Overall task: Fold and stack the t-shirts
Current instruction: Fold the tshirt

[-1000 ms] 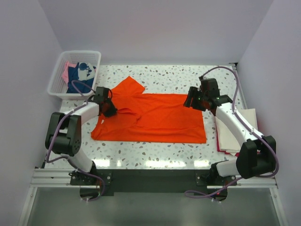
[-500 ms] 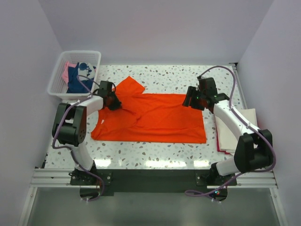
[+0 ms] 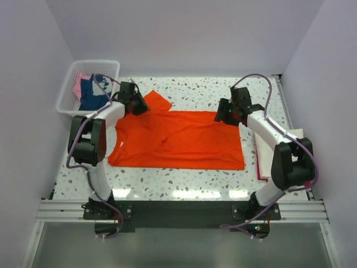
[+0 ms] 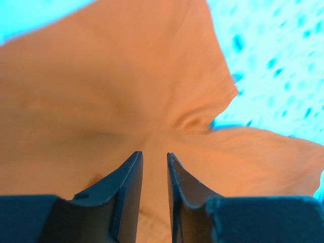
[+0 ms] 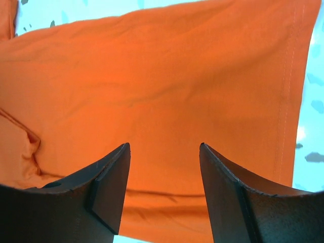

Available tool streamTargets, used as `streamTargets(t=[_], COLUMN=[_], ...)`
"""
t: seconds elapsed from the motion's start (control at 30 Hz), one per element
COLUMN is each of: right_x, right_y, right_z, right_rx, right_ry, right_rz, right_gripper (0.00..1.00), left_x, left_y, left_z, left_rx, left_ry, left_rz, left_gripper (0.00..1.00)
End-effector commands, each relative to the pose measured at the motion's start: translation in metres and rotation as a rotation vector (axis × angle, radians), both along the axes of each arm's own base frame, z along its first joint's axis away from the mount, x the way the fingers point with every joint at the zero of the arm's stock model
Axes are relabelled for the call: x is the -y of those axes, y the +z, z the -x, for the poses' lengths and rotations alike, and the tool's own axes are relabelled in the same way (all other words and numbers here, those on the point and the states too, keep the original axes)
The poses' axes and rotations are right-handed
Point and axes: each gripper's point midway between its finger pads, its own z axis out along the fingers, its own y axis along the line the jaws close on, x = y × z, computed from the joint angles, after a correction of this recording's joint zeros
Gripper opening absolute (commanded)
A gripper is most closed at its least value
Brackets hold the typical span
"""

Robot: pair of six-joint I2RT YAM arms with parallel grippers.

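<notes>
Your left claw (image 4: pixel 154 159) has its fingers nearly together, with only a narrow slit between them. The tips sit low over the orange shirt (image 3: pixel 184 137), and creases in the cloth run in toward them. You cannot tell from here whether any cloth is pinched. That arm reaches far forward and slightly inward, ending at the shirt's far left corner, where the sleeve (image 3: pixel 157 100) sticks out.

Your right claw (image 5: pixel 164 152) is spread wide with nothing between the fingers. It hangs just above the far right corner of the same shirt, close to the stitched hem. That arm stretches forward and bends inward.

Count two arms and two claws. One orange shirt lies on the speckled table (image 3: pixel 195 178), spread mostly flat across the middle. Its neck is to the left and its hem to the right, with a raised fold running through the left half.

The white basket (image 3: pixel 66 94) at the far left holds a pink shirt (image 3: pixel 80 85) and a navy shirt (image 3: pixel 89 97), bunched together. At the right edge, a cream shirt (image 3: pixel 276 153) lies folded over a red shirt (image 3: pixel 259 170), of which only an edge shows.
</notes>
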Motion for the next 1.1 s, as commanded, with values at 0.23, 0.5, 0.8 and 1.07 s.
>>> streamTargets(t=[0.23,0.5,0.8,1.07], right_x=[0.01,0.009,0.013,0.023], right_y=[-0.009,-0.018,-0.03,-0.027], right_z=[-0.067,-0.093,-0.094,-0.094], right_rx=[0.078,0.1,0.096,0.1], right_ry=[-0.075,-0.087,-0.097,-0.119], right_rz=[0.001,-0.031,-0.036,-0.035], right_gripper=[0.6,0.6,0.6,0.6], left_x=[-0.025,-0.013,0.004,0.014], left_y=[0.034,0.016,-0.012,-0.025], left_z=[-0.108,-0.168,-0.175,-0.166], left_rx=[0.239,0.349,0.367,0.347], left_ry=[-0.109,-0.253,-0.344,-0.372], left_rz=[-0.284,-0.357,-0.319,-0.274], left_gripper=[0.56,0.68,0.63,0.48])
